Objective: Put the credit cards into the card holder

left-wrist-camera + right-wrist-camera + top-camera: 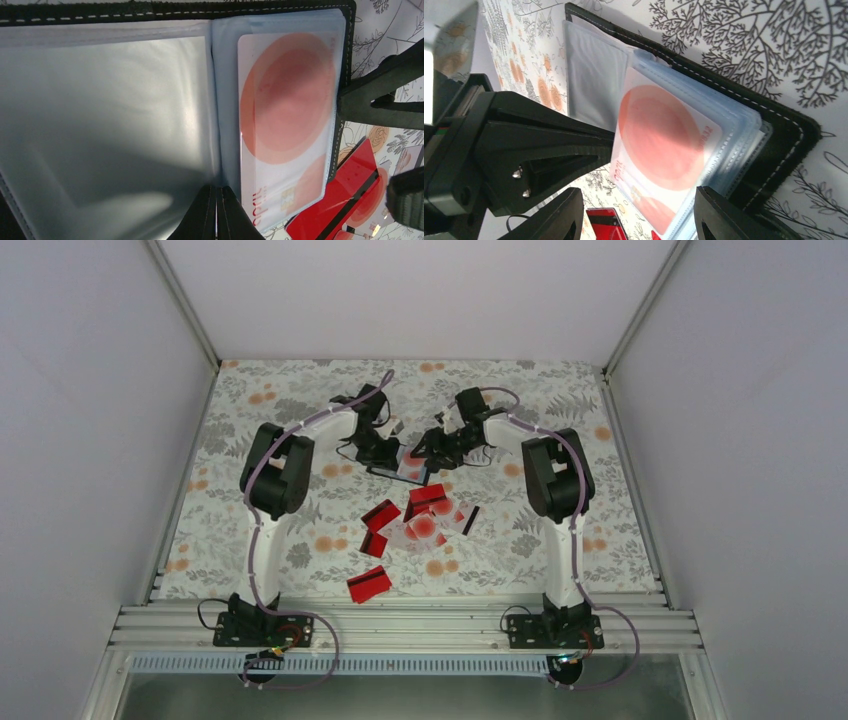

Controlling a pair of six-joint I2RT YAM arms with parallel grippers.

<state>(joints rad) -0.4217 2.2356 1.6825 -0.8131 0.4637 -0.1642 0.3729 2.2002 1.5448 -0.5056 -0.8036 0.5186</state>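
L arm (275,478), R arm (556,478): blk joints, wht links, lilac cables (336,645).

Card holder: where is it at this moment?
In the top view the card holder lies open at the far centre of the table, between the left gripper and right gripper, just beyond the scattered cards.

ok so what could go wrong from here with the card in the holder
1. The card looks to be in its pocket, but it could slide out when the open right gripper leaves.
2. The left gripper is shut on just thin pocket plastic at the fold; a slip may let the holder shift or fold.
3. The loose cards close by could get knocked.
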